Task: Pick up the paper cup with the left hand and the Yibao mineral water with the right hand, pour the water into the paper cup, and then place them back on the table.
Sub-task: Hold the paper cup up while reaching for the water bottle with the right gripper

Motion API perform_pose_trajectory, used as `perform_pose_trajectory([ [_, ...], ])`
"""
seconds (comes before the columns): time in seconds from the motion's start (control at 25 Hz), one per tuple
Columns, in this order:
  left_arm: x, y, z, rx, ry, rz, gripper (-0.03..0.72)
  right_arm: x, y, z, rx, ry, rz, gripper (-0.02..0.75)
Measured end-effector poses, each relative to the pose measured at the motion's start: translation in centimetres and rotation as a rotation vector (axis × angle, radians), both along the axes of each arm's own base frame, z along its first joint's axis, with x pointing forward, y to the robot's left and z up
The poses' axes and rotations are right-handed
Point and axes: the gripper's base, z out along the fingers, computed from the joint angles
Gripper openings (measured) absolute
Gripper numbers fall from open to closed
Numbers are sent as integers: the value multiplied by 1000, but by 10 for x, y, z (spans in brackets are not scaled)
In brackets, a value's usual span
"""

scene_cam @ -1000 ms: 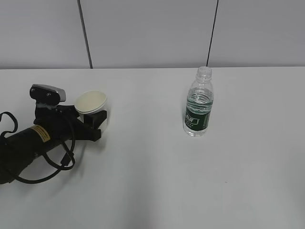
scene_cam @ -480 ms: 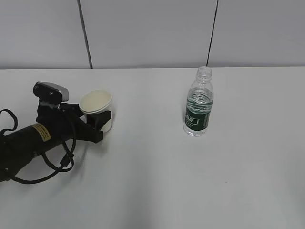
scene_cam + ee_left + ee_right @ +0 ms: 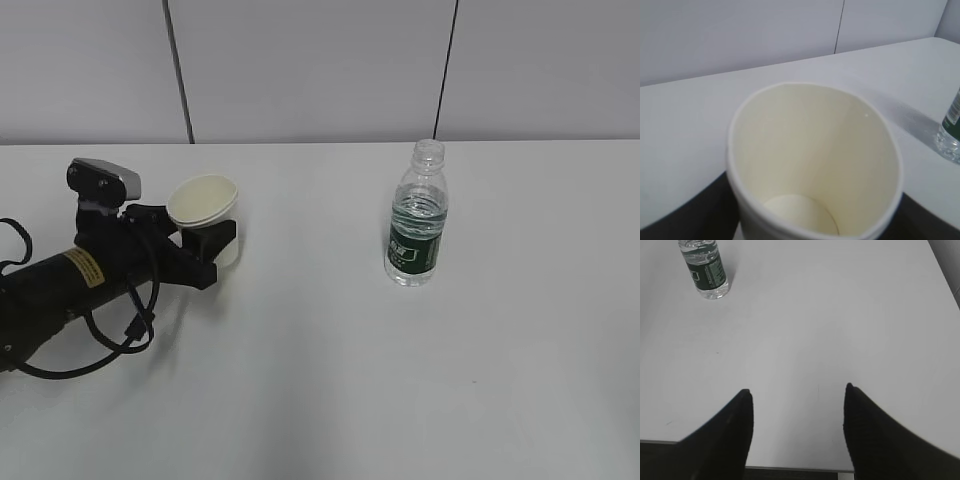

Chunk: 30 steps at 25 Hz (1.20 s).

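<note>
The cream-white paper cup (image 3: pixel 204 200) is held in my left gripper (image 3: pixel 207 245) at the left of the white table (image 3: pixel 330 360), tilted a little and lifted off the surface. It fills the left wrist view (image 3: pixel 815 160), empty inside, with black fingers (image 3: pixel 685 212) at both sides. The Yibao mineral water bottle (image 3: pixel 417 216) stands upright, uncapped, right of centre. It shows at the top left of the right wrist view (image 3: pixel 704 267). My right gripper (image 3: pixel 797 392) is open and empty near the table's front edge, out of the exterior view.
A grey panelled wall (image 3: pixel 320 70) runs behind the table. Black cables (image 3: pixel 110 340) loop beside the left arm. The table's front edge (image 3: pixel 790 470) shows under the right gripper.
My left gripper has lifted the paper cup and carried it a little to the right and up. The bottle has not moved.
</note>
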Motion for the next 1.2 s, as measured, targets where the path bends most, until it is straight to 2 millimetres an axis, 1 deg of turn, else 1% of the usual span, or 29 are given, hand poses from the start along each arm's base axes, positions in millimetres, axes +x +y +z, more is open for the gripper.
perform_pose_trajectory([
  [0.68,0,0,0,0,2,-6,435,0,0,0,0,0,0,427],
  [0.76,0,0,0,0,2,-6,435,0,0,3,-1,-20,0,427],
  [0.92,0,0,0,-1,3,-5,435,1,0,17,-5,-133,-3,428],
  [1.04,0,0,0,-2,4,-5,435,6,-1,24,-7,-198,-6,429],
  [1.2,0,0,0,-3,6,-2,435,29,-2,35,-12,-231,-8,429],
])
